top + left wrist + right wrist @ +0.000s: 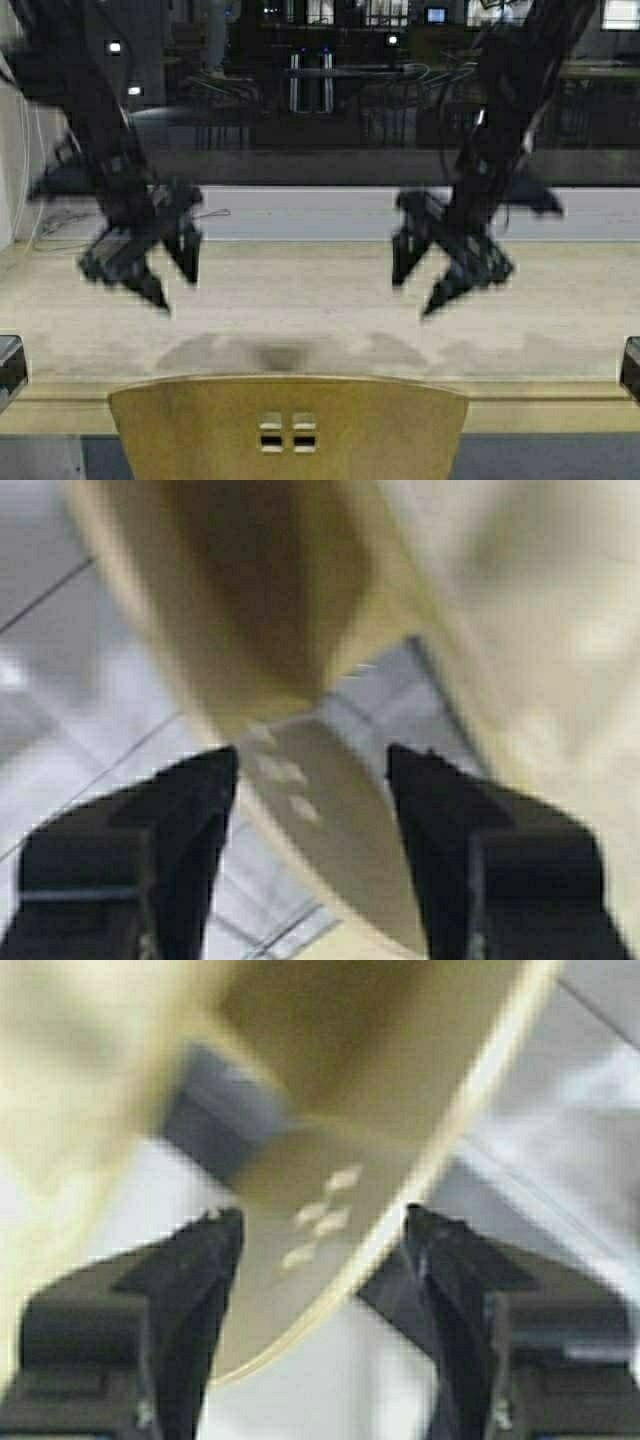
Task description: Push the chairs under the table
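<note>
Both arms hang above the pale desk (330, 300). The left hand (150, 265) sits over its left part with fingers spread, gripping nothing; the right hand (450, 270) is over the right part, likewise spread and empty. One tan chair (288, 425) stands at the desk's near edge, its backrest (four small square cutouts in the middle) just in front of the desk's thick edge, between the two hands and lower in the high view.
</note>
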Available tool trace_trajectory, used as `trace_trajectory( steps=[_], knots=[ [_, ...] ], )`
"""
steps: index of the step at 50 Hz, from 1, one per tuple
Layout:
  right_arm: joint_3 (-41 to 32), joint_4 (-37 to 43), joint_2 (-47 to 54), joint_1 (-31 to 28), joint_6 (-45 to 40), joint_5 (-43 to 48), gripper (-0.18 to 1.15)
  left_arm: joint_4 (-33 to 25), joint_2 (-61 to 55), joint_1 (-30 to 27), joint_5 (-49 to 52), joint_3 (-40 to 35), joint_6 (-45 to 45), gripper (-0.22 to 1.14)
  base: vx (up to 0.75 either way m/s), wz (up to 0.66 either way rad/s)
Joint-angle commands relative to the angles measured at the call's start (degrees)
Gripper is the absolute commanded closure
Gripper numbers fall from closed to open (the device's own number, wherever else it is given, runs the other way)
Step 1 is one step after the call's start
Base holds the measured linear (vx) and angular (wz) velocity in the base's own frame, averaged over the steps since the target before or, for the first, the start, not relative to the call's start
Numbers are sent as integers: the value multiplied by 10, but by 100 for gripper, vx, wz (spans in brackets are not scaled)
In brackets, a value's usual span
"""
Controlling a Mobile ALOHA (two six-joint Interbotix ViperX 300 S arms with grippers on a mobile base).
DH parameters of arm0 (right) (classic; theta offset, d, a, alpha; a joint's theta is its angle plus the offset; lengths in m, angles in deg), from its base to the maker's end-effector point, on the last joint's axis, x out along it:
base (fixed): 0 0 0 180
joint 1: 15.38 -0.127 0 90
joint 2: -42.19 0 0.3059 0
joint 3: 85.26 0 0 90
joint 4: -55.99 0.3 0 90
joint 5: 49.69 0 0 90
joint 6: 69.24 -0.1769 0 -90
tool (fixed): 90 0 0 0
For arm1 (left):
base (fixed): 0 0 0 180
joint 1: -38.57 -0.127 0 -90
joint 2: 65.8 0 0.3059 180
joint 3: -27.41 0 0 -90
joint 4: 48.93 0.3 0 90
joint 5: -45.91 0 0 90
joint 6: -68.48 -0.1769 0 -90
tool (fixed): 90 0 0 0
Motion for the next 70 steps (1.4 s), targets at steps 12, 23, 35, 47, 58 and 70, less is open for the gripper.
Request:
trace_trajectory(
  steps=[12, 23, 35, 47, 58, 70],
  knots=[
    [-44, -214, -241, 33, 91, -9, 11, 119, 229, -33, 95, -20, -209, 8, -8, 3],
    [-5, -404, -360, 42, 177, 0, 11, 254, 350, -36, 113, 4, -372, 8, -14, 11],
    [11, -536, -455, 54, 190, 21, 11, 331, 462, -37, 93, 8, -390, 8, -14, 23],
    [62, -561, -460, 67, 189, 95, 11, 400, 470, -37, 26, 43, -384, 8, -19, 41],
    [86, -559, -463, 68, 187, 125, 11, 403, 497, -37, -22, 82, -387, 8, -26, 37],
    [94, -557, -464, 68, 185, 128, 11, 432, 523, -38, -21, 88, -395, 8, -26, 25]
  ],
)
